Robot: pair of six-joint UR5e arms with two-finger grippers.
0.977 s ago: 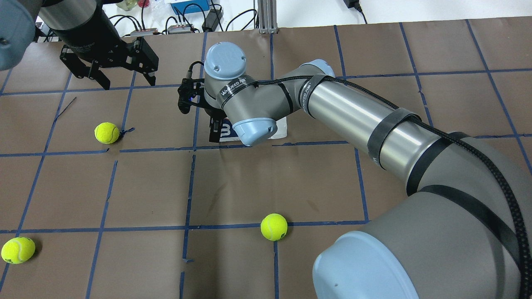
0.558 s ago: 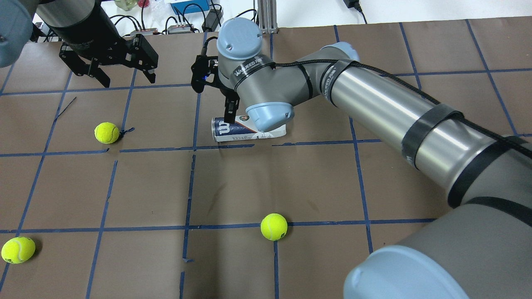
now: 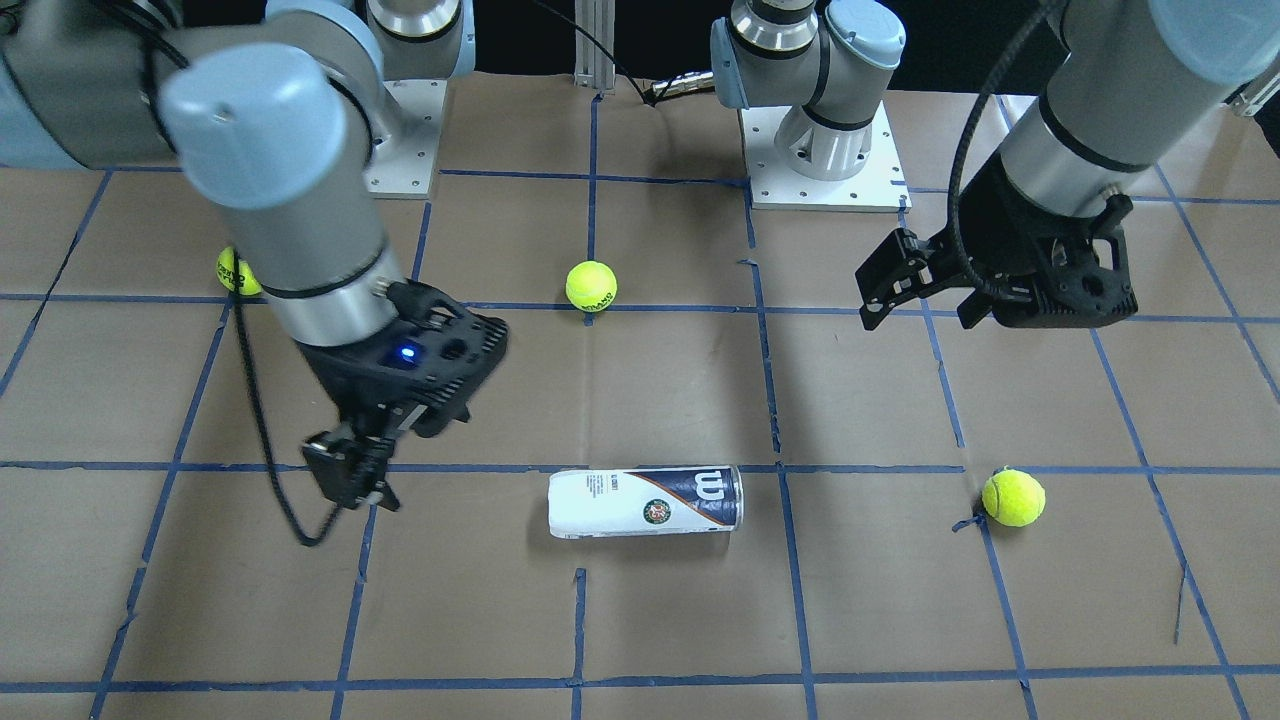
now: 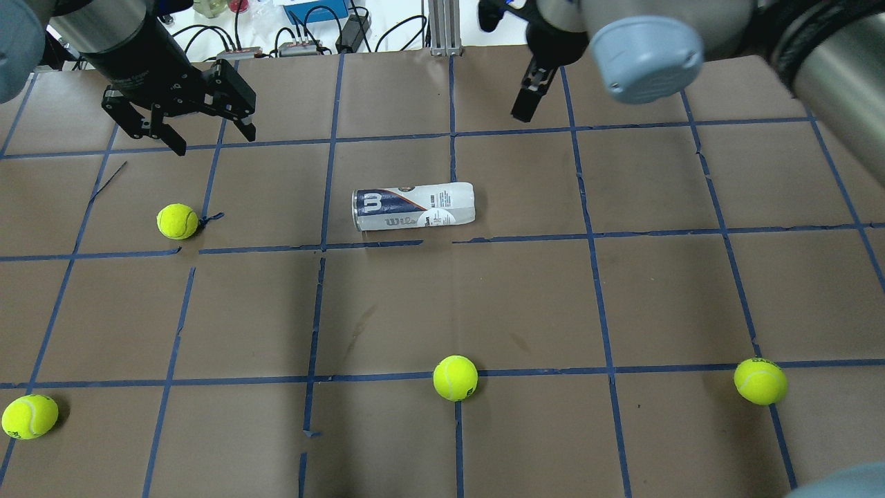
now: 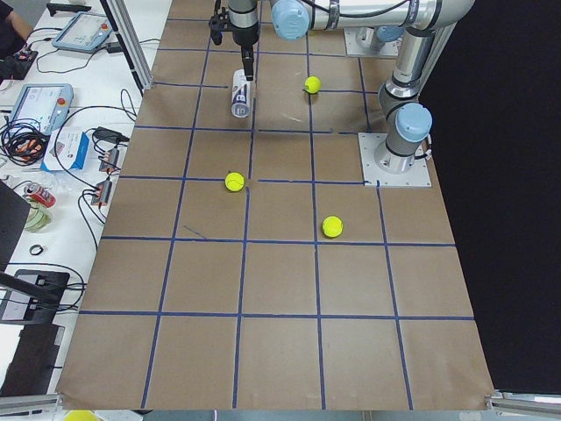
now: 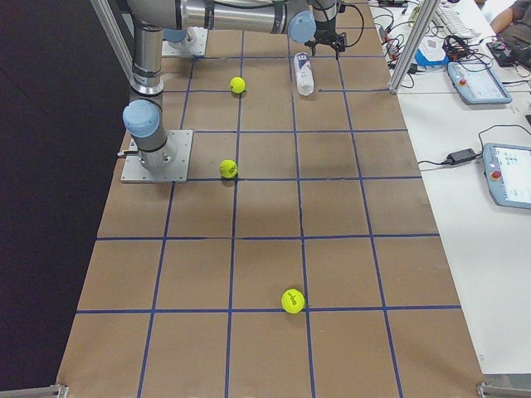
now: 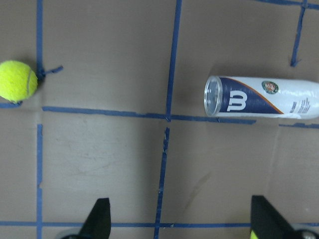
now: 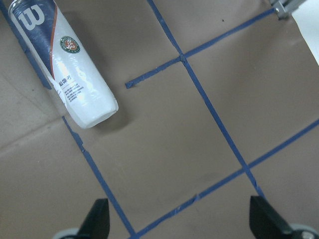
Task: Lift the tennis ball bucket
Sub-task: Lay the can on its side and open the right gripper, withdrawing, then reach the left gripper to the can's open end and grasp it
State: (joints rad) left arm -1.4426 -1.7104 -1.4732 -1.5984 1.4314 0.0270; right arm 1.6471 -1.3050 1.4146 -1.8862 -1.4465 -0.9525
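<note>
The tennis ball bucket (image 4: 413, 206) is a clear tube with a white and dark blue label. It lies on its side on the brown table, touched by neither gripper; it also shows in the front view (image 3: 645, 502) and both wrist views (image 7: 261, 96) (image 8: 62, 59). My right gripper (image 4: 527, 102) hangs above the table behind and to the right of the bucket, open and empty; in the front view it (image 3: 352, 480) is left of the tube. My left gripper (image 4: 211, 135) is open and empty at the far left, well away from the bucket.
Loose yellow-green tennis balls lie at the left (image 4: 178, 220), front middle (image 4: 455, 377), front left (image 4: 30, 416) and front right (image 4: 760, 380). Blue tape lines grid the table. Cables and boxes (image 4: 304, 41) sit beyond the far edge.
My right gripper has risen from the bucket and swung back and to the right. The bucket stays lying in place. My left gripper has hardly moved.
</note>
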